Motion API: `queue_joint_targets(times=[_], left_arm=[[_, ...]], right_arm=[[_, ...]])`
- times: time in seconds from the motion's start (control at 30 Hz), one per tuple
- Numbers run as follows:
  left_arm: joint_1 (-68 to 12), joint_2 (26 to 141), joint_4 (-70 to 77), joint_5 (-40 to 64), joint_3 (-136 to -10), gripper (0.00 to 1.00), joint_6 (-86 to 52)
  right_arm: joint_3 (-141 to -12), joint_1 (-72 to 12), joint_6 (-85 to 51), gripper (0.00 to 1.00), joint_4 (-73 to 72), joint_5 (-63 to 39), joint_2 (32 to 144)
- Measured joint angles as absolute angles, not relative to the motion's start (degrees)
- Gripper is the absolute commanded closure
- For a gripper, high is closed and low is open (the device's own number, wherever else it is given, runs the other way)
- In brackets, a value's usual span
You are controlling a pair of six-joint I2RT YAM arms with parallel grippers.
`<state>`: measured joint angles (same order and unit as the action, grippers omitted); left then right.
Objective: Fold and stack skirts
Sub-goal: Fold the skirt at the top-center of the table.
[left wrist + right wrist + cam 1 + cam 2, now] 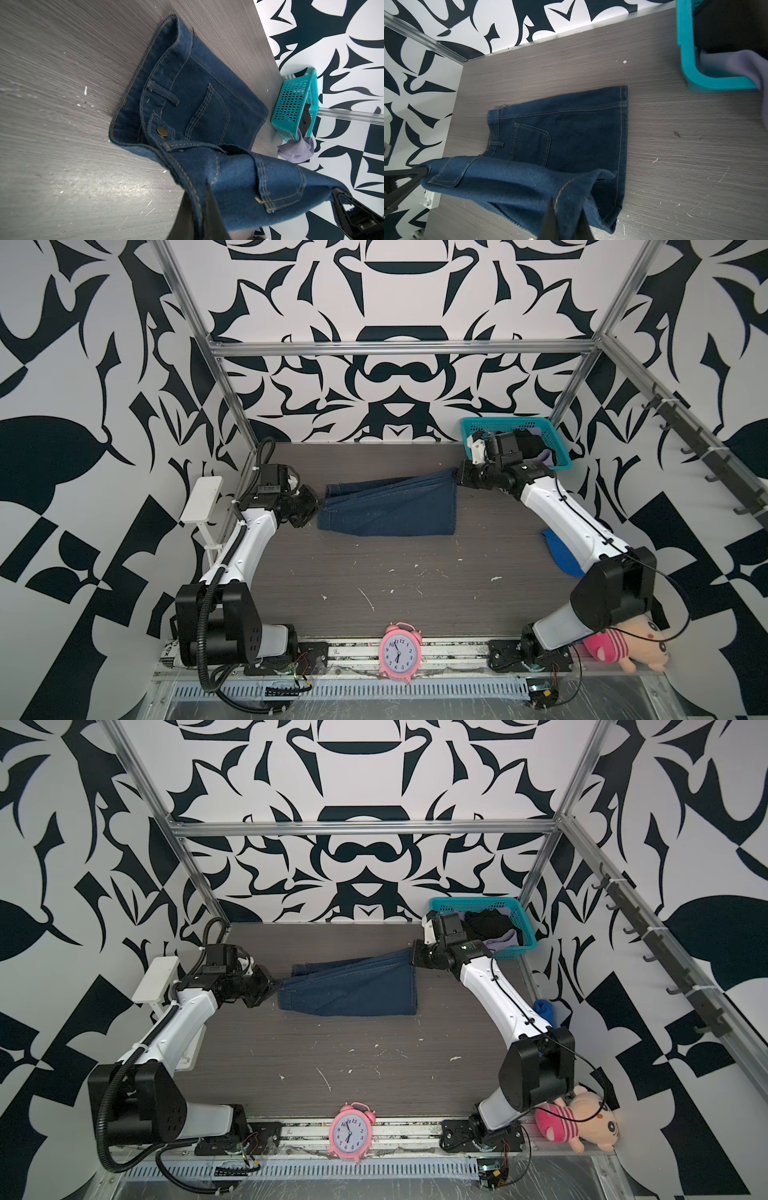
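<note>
My left gripper [320,502] is clenched on the waistband end of the denim skirt [386,510], and my right gripper [457,477] is clenched on its hem end. Between the 2 grips, 1 layer of denim hangs lifted off the table [374,593]. The rest of the skirt lies flat underneath, waistband towards the left arm. In the right wrist view I see the flat part with a back pocket and belt loop facing up, and dark fingers [550,218] pinching a stitched edge. In the left wrist view a brass button shows near the raised fold. The skirt sits on the far middle of the table, between both arms.

Just beyond the right gripper, in the far right corner, stands a teal basket [473,900]. It holds the black skirt [488,921], and the lavender skirt [505,940] spills over its near rim.

A bright blue cloth [559,556] lies by the right arm. At the near edge I see a pink alarm clock [399,651] and, to the right, a plush toy [623,645].
</note>
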<state>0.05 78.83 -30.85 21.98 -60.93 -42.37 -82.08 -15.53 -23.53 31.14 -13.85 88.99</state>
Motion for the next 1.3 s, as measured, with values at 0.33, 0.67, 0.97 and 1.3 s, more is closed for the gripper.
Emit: queue_joint_targets(times=[0.33,0.67,0.97,1.3], left_arm=[[0.21,82.00,-30.65,22.48,-63.22,1.00,-41.12],[0.45,87.68,-29.34,22.61,-63.29,1.00,-39.66],[1.54,93.54,-28.10,23.22,-65.71,1.00,-38.54],[1.87,101.89,-28.14,23.55,-72.79,1.00,-36.32]], right_arm=[[-83.42,-15.57,-23.35,1.00,31.38,-12.86,90.30],[-83.40,-15.57,-23.33,1.00,28.62,-11.22,97.65],[-85.14,-15.70,-23.29,1.00,26.68,-10.20,104.42],[-90.83,-15.86,-22.87,1.00,26.65,-8.51,111.50]])
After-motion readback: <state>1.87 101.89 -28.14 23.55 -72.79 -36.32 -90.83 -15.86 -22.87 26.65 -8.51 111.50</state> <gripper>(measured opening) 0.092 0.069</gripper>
